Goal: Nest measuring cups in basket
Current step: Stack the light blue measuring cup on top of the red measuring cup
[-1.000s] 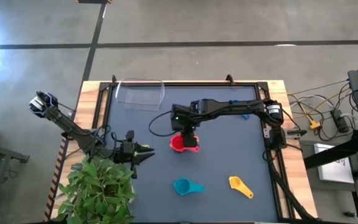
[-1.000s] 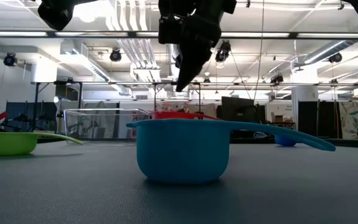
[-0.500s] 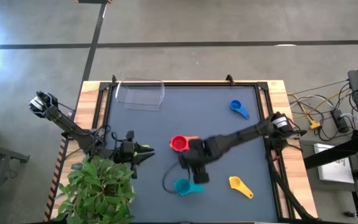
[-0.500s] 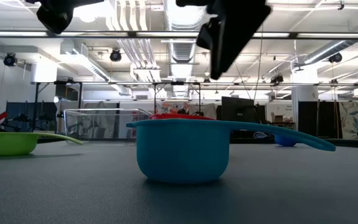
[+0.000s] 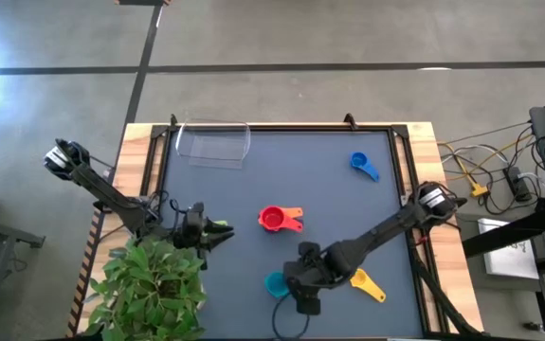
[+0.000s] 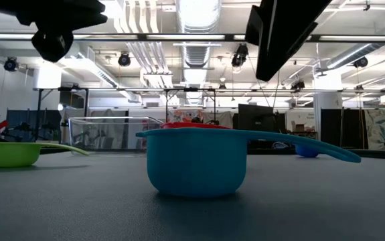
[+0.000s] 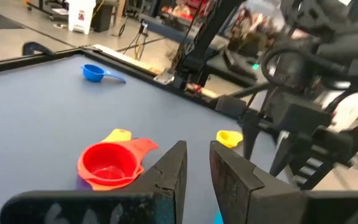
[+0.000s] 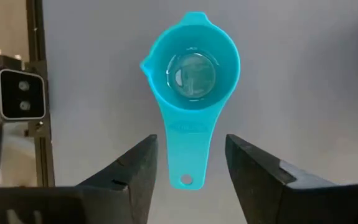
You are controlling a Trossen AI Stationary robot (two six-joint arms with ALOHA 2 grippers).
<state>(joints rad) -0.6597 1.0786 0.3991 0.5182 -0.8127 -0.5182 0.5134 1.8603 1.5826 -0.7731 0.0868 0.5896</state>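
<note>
Measuring cups scattered on a dark table, with the right gripper poised over the teal one.

Left to right: a leafy plant (image 5: 154,284) stands at the table's near-left corner, and the left gripper (image 5: 223,228) waits just beside it, its fingers (image 7: 174,171) close together with only a narrow gap and nothing between them. The clear basket (image 5: 213,143) sits at the far-left edge, with no cup visible inside it. A red cup (image 5: 272,220), nested on others showing orange and yellow (seen from the left wrist), lies mid-table. The right gripper (image 8: 190,171) hangs above the teal cup (image 8: 192,80), jaws apart on either side of the handle without touching it. A yellow cup (image 5: 366,283) lies near-right; a blue cup (image 5: 362,166) far-right.
</note>
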